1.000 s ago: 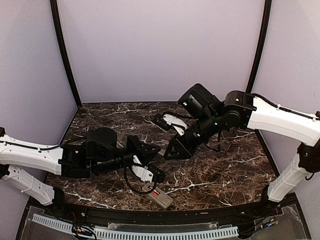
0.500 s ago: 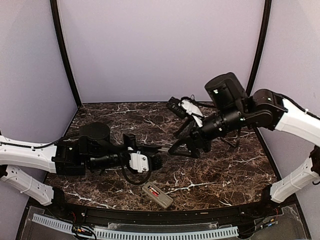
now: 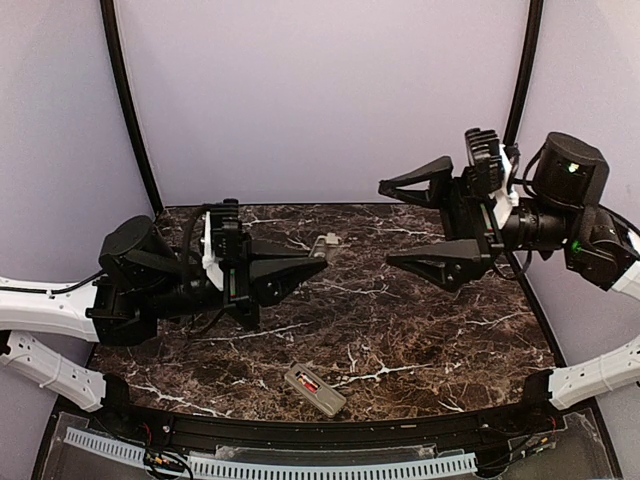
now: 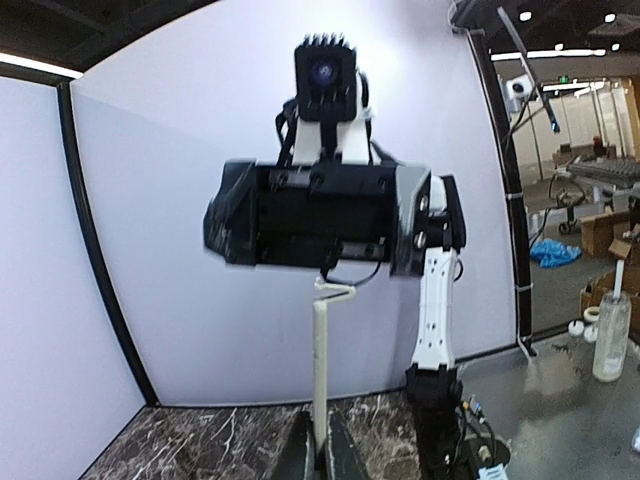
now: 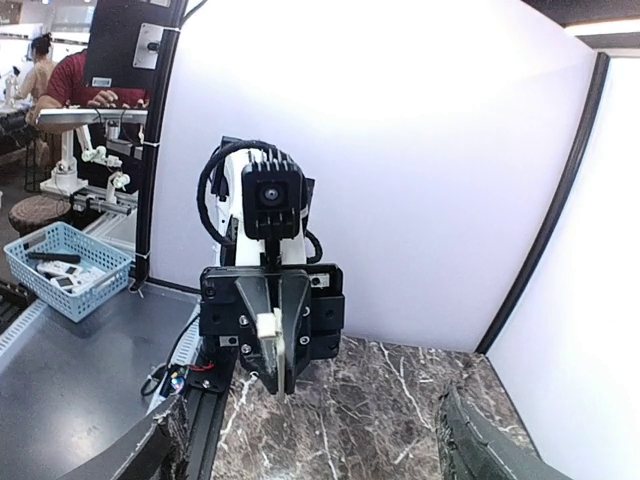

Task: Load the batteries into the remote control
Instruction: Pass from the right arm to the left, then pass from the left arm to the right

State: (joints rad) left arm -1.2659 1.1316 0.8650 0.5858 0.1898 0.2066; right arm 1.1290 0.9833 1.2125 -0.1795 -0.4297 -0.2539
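Observation:
The remote control lies back up near the table's front edge, with a red battery showing in its open compartment. My left gripper hovers above the table's middle left, shut on a small flat grey cover piece. In the left wrist view this cover piece stands edge-on between the closed fingers. My right gripper hangs high at the right, wide open and empty, facing the left one. The right wrist view shows the cover piece in the left gripper's tips, well beyond my right gripper.
Dark marble table with lilac walls behind and at both sides. A black rail and a white cable duct run along the near edge.
My right gripper has opened, letting go, and drawn back up to the right. The left arm has risen from near the remote with the cover piece in its tips.

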